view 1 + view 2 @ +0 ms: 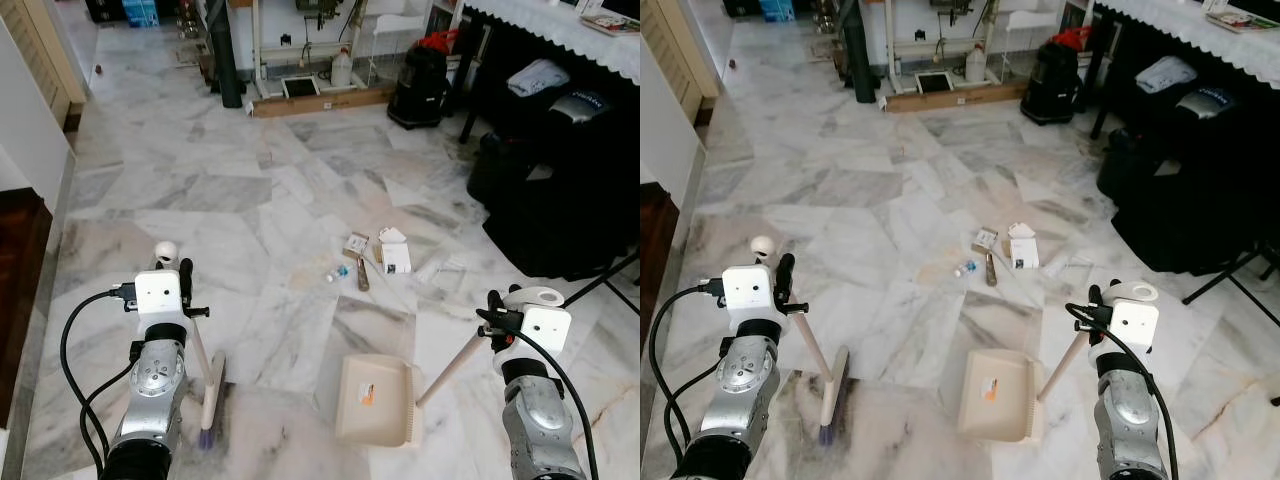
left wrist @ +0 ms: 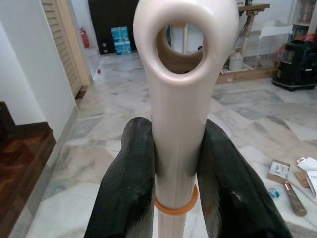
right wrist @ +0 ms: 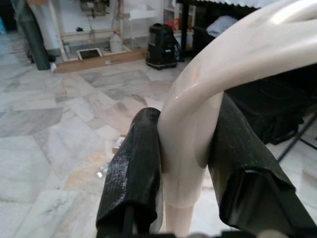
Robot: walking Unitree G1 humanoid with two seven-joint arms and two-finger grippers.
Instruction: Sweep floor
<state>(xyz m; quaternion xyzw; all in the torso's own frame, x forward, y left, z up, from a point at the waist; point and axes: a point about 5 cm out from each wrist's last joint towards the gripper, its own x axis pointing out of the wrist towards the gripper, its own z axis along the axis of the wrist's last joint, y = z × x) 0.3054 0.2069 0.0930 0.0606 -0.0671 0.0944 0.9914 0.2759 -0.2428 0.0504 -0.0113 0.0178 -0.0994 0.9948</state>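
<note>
My left gripper (image 1: 178, 272) is shut on the cream handle of a broom (image 1: 200, 352), whose brush head (image 1: 212, 400) rests on the marble floor at the lower left. In the left wrist view both black fingers (image 2: 129, 183) clamp the handle (image 2: 181, 99) below its hanging loop. My right gripper (image 1: 500, 318) is shut on the handle of a cream dustpan (image 1: 375, 400), which lies flat on the floor between the arms. A little beyond the pan lies litter (image 1: 372, 255): small boxes, white paper, a brown stick and a tiny bottle.
Black bags and a draped table (image 1: 560, 150) crowd the right side. A black vacuum (image 1: 418, 85) and a wooden frame (image 1: 320, 98) stand at the far end. A white wall and dark wooden step (image 1: 20, 260) border the left.
</note>
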